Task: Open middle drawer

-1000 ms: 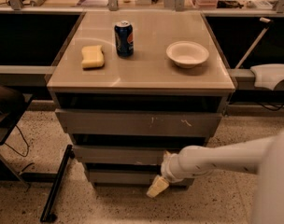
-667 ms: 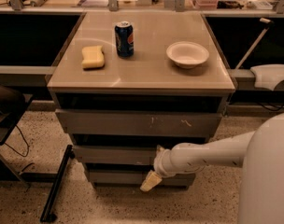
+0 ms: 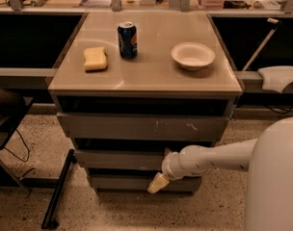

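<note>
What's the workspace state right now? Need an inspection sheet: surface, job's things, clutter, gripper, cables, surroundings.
Surface: tan cabinet top, carrying three items.
Job's things: middle drawer, grey front between the scratched top front and the bottom front; not visibly pulled out.
Clutter: yellow sponge, upright blue soda can, white bowl, all apart from each other.
Gripper: gripper low at the middle drawer's right end, tip before the bottom front; arm reaches in from the right.
Cables: dark cable on the floor, left.
Surroundings: speckled floor; black bar lying left.
</note>
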### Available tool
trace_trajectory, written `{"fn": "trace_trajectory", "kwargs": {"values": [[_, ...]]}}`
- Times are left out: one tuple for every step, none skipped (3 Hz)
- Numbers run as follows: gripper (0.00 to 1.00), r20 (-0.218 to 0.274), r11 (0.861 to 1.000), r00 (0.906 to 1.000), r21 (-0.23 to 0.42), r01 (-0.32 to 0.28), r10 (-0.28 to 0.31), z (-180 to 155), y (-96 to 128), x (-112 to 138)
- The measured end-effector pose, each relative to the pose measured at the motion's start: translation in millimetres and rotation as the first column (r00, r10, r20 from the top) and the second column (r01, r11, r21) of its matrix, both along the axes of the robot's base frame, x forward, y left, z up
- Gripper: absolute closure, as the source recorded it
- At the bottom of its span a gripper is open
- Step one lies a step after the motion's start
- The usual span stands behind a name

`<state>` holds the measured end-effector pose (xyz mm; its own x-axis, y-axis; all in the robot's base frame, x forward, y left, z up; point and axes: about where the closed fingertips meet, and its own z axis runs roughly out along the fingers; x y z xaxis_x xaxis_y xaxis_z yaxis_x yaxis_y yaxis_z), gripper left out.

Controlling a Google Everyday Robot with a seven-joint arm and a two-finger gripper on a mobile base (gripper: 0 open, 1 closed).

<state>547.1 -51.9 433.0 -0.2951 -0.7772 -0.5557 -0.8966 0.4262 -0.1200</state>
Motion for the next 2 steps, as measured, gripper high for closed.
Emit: {"fn": "trace_trajectory", "kwargs": {"values": [[0.0,-0.037,0.997,0.9964,0.019,0.077,-0.076,-40.1,-12.9,39.0],[0.0,-0.037,0.997,0.9964,0.019,0.077,-0.076,-33.4,-11.9,38.3]]}}
